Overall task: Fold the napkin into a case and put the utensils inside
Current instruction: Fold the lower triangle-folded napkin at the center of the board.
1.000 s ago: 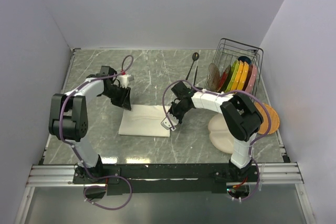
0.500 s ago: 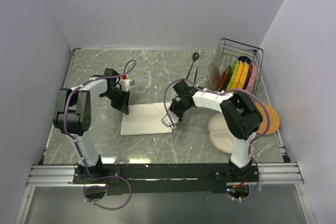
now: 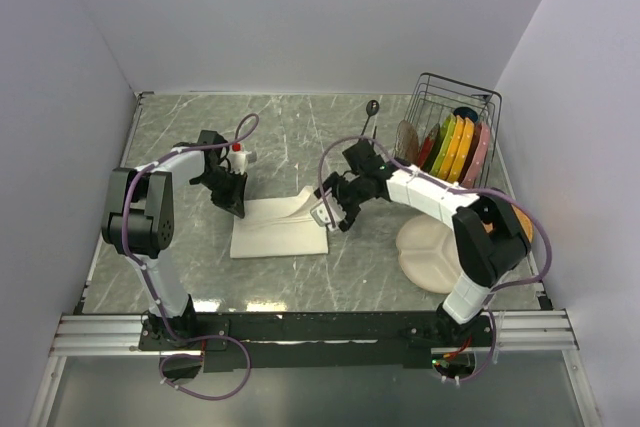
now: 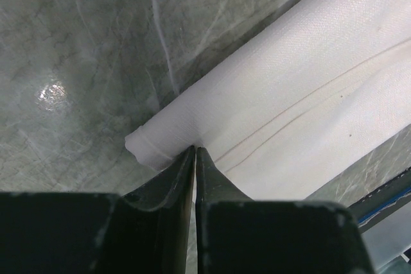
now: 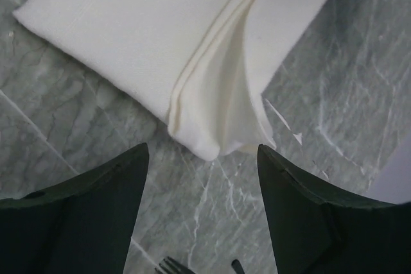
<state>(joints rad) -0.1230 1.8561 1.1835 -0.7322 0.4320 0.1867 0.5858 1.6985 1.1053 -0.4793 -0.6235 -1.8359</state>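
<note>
The cream napkin [image 3: 278, 228] lies folded into a layered rectangle mid-table, its far right corner puffed up. My left gripper [image 3: 237, 206] is at the napkin's far left corner; in the left wrist view the gripper [image 4: 194, 150] is shut, its tips pinching the rolled edge of the napkin [image 4: 308, 88]. The right gripper [image 3: 334, 217] hovers open just off the napkin's right end. In its wrist view, the gripper [image 5: 202, 147] has nothing in it, and the loose folded end of the napkin [image 5: 215, 120] lies just ahead of it. The dark spoon [image 3: 371, 107] and fork [image 3: 365, 135] lie behind, near the rack.
A wire dish rack [image 3: 482, 99] with several colourful upright plates stands at the back right. A beige divided plate [image 3: 428, 249] and an orange plate [image 3: 517, 225] lie at the right, under the right arm. Walls close in on three sides.
The right gripper opened, let go of the napkin's right end and rose. The left jaws closed at the far left corner. The napkin's far right corner now stands up.
</note>
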